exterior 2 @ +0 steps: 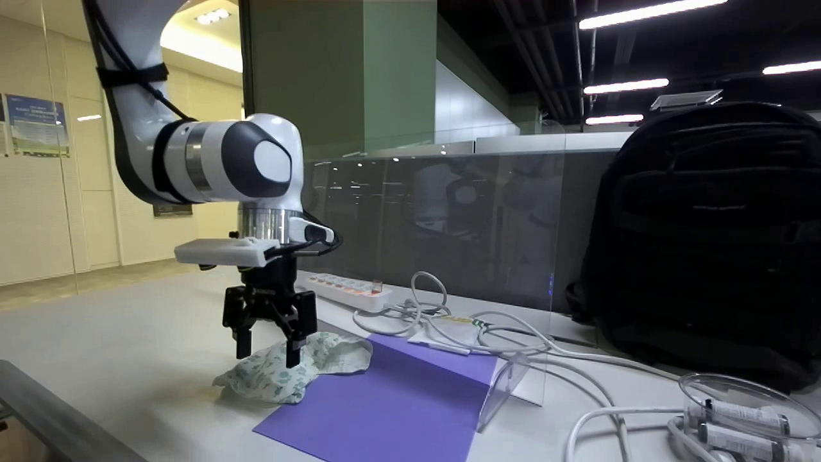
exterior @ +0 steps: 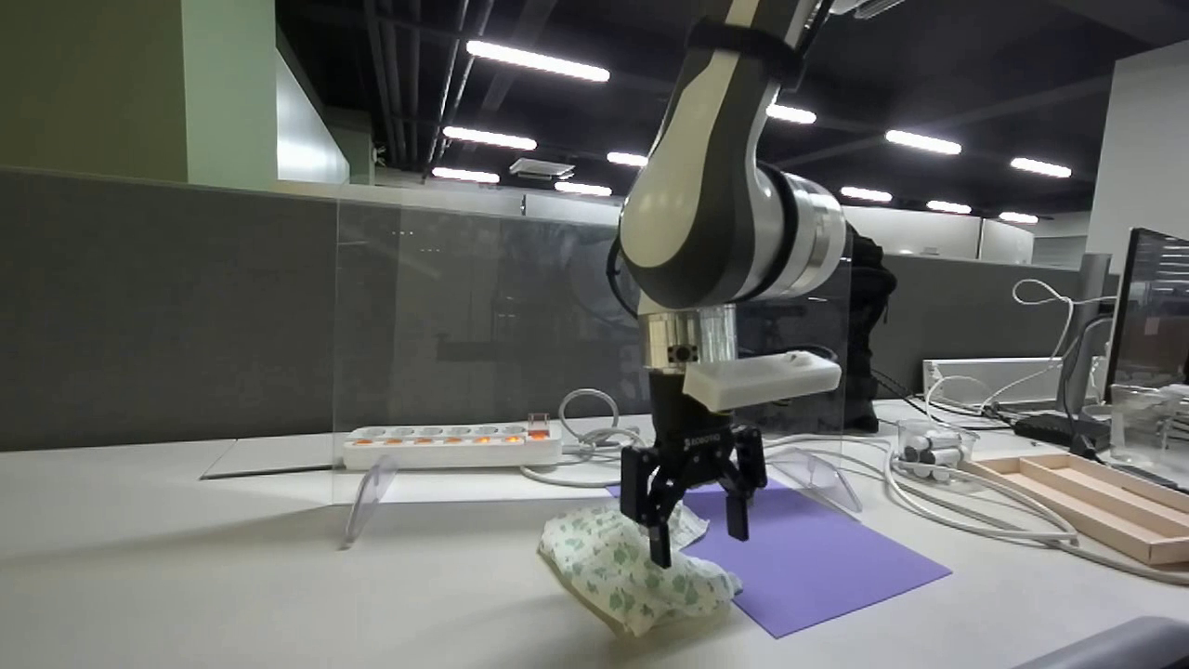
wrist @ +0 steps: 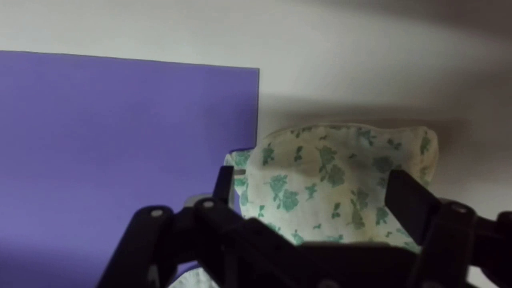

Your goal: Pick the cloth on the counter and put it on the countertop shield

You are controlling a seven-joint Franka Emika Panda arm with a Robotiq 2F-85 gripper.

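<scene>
The pale cloth with green flowers lies crumpled on the counter [exterior: 186, 585], partly over a purple sheet's edge. It shows in both exterior views [exterior: 604, 557] [exterior 2: 272, 378] and in the wrist view [wrist: 304, 160]. My gripper is open and points down over the cloth in both exterior views [exterior: 699, 539] [exterior 2: 268, 353]. In the wrist view my gripper [wrist: 311, 188] has its fingers wide apart with cloth between them, part of it hidden by the gripper. I cannot tell whether the fingertips touch it. The clear countertop shield [exterior: 464, 325] [exterior 2: 474, 212] stands upright behind the cloth on clear feet.
The purple sheet [exterior: 817, 567] [exterior 2: 397, 410] [wrist: 120, 120] lies flat beside the cloth. A white power strip [exterior: 455, 453] and loose cables [exterior 2: 442, 314] lie behind the shield. A backpack [exterior 2: 705, 244], a clear bowl of cylinders [exterior: 936, 451] and a wooden tray [exterior: 1087, 506] are farther off.
</scene>
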